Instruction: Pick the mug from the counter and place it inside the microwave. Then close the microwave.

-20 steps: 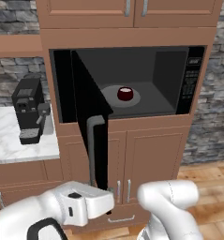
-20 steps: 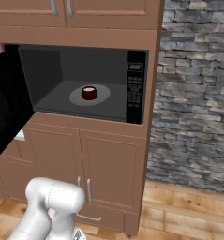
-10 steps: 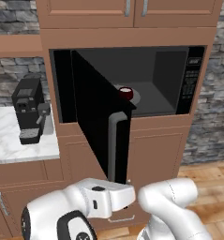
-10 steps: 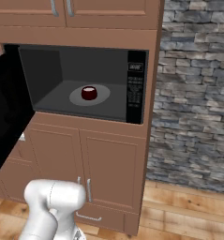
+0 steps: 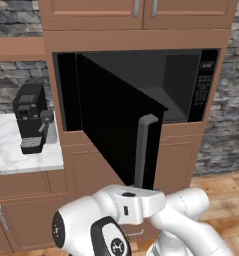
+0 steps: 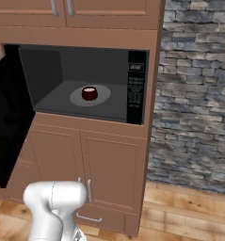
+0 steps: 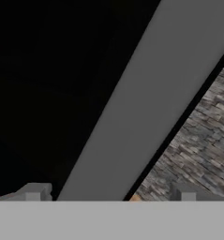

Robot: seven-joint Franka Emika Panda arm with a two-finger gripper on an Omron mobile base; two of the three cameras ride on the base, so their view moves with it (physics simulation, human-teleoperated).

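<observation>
The dark red mug (image 6: 89,93) stands on the round grey turntable (image 6: 100,97) inside the black microwave (image 6: 136,87). The microwave's dark glass door (image 5: 116,130) is swung partway across the opening and hides the mug in the left base view. Its grey bar handle (image 5: 144,150) faces the arm. In the hand view my gripper (image 7: 108,194) is open, its fingertips (image 7: 33,192) spread to either side of the handle (image 7: 151,103), close against the door glass (image 7: 48,70). Nothing is held.
A black coffee machine (image 5: 31,117) stands on the white marble counter (image 5: 16,157) left of the microwave. Wooden cabinets sit above and below it, and a stone wall (image 6: 198,94) runs to its right. The open door (image 6: 10,122) juts out at the left.
The microwave door has swung further toward the opening and now covers the mug in the left base view. The arm has followed the door handle. The mug has not moved.
</observation>
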